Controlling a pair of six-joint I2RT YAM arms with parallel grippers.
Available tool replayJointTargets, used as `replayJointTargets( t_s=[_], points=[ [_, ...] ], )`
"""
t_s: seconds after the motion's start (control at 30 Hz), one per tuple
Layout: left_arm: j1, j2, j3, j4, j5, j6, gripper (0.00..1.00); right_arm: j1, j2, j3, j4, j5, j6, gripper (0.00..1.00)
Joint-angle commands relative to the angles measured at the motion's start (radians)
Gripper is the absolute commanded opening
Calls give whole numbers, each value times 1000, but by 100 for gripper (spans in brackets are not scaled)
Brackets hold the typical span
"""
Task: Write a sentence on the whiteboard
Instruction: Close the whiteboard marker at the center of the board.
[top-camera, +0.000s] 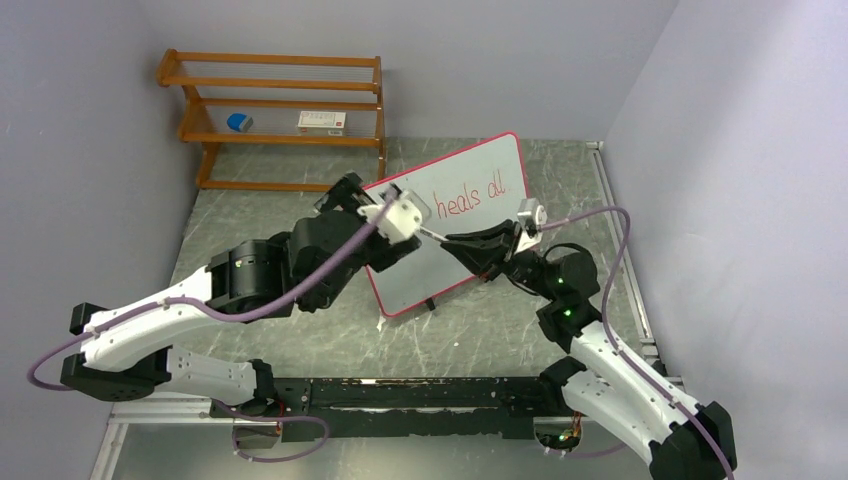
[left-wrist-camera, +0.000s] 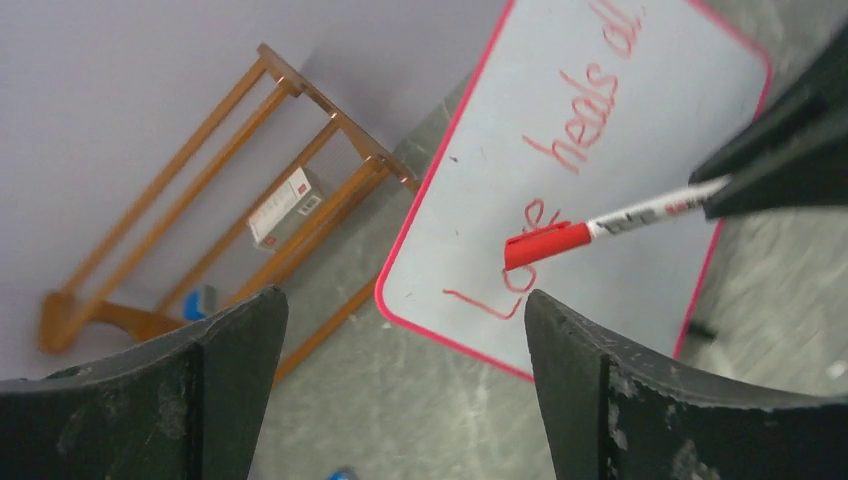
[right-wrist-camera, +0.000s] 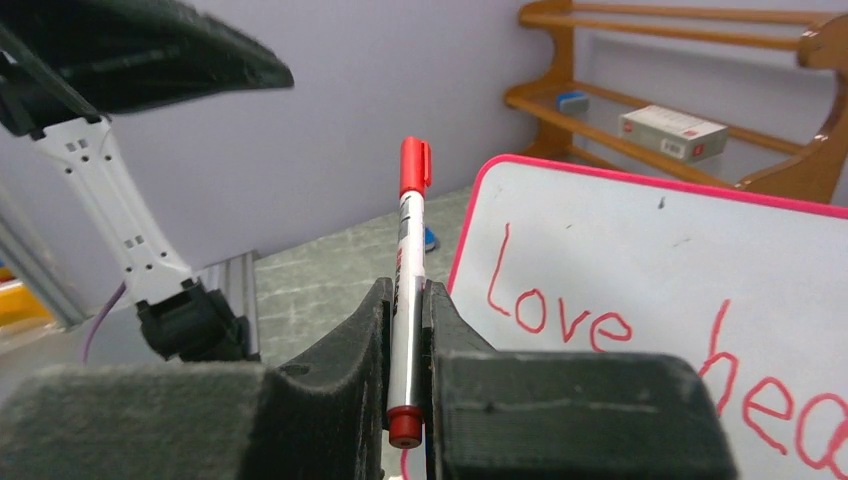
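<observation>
Whiteboard (left-wrist-camera: 470, 200), long axis near-left to far-right, sentence (left-wrist-camera: 583, 128) along it, capped marker (left-wrist-camera: 600, 228) nearby

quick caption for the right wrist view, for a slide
Right pincer shut on a capped red marker, upright beside the whiteboard with its red sentence starting "Love".

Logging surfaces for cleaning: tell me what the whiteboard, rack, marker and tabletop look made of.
Whiteboard: smooth white panel with faint sheen, probably melamine or coated steel; thin red-pink frame looks plastic.
Rack: varnished orange-brown wood, slightly glossy.
Marker: plastic, white printed barrel, red cap.
Tabletop: grey-green with pale veins, stone-look; stone or laminate, cannot tell.
</observation>
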Motion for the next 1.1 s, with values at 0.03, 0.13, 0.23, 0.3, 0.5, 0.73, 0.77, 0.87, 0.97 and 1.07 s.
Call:
replayJointTargets(
  t_s=[0.03, 0.13, 0.23, 0.3, 0.5, 0.73, 0.77, 0.87, 0.97, 1.07],
  points=[
    [-3, 3, 78, 111, -154, -481, 90, 11, -44, -37, 135, 151, -37, 0],
    [6, -6, 52, 173, -143, -624, 90, 13, -58, -60, 173, 191, -42, 0],
    [28, -13, 1, 243, -125, -737, 89, 19, -68, -93, 238, 230, -30, 0],
    [51, -27, -58, 312, -113, -836, 89, 21, -70, -114, 283, 247, -19, 0],
    [156, -37, -192, 466, 4, -1112, 87, 31, -77, -139, 330, 269, -7, 0],
    [264, 7, -250, 559, 235, -1264, 80, 33, -78, -151, 354, 268, 0, 0],
    [280, 14, -254, 570, 272, -1277, 76, 33, -77, -151, 356, 266, 0, 0],
    [309, 28, -266, 598, 343, -1305, 70, 35, -77, -151, 356, 265, -1, 0],
    [322, 38, -272, 605, 367, -1318, 61, 35, -74, -156, 365, 266, 2, 0],
    [337, 46, -281, 615, 397, -1337, 53, 35, -68, -165, 382, 264, 10, 0]
  ],
)
